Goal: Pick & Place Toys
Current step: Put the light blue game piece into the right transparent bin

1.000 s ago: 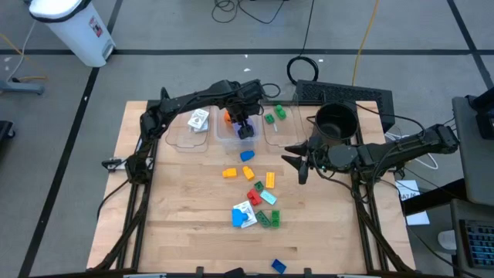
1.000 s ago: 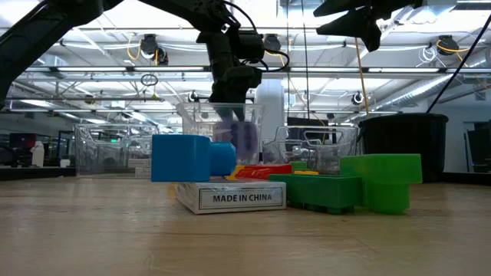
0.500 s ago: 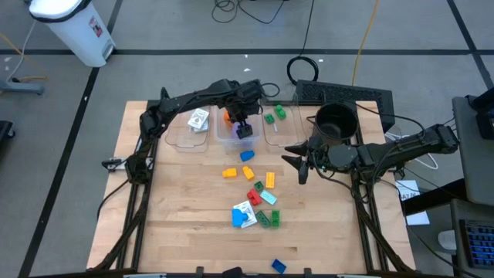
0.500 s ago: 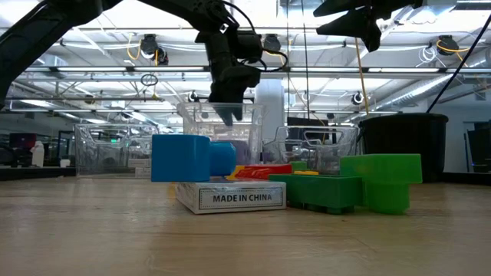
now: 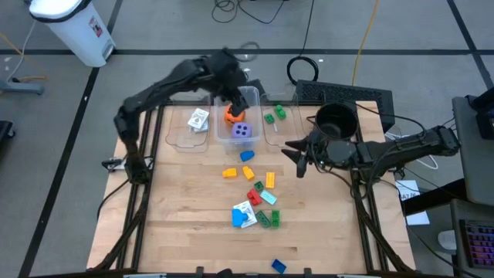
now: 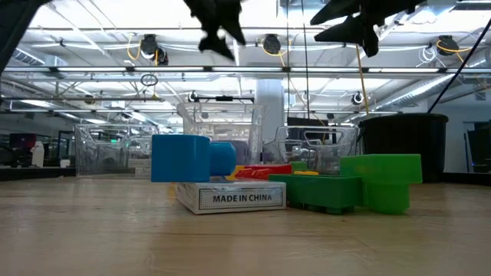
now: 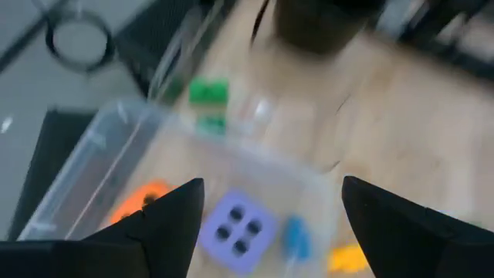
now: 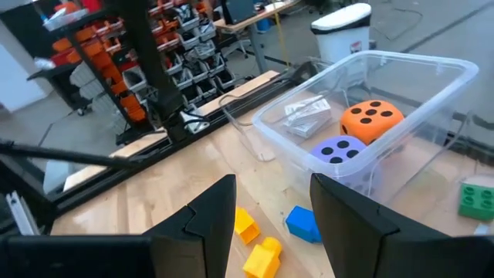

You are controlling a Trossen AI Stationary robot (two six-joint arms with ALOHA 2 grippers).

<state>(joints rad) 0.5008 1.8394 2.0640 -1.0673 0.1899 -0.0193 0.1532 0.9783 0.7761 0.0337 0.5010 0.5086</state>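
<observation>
- Purple die [image 5: 242,130] sits in the middle bin [image 5: 236,139] beside the orange die [image 5: 231,116]; next I should swing clear of the bin wall before dropping toward the loose bricks [image 5: 258,185].
- My left gripper [image 5: 229,86] hangs high over the bin's far edge, fingers spread, empty.
- My right gripper [image 5: 296,156] waits near the pot [image 5: 336,120], parted, empty.

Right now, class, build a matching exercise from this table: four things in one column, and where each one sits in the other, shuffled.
Things:
1. purple die
2. playing cards
3. green bricks
4. yellow brick

Places:
A. on the bare wooden table
B. in the middle clear bin, beside the orange die
C. in the clear bin nearest the black pot
D. in the clear bin farthest from the pot

Pairs: 1-B, 2-D, 3-C, 4-A
</observation>
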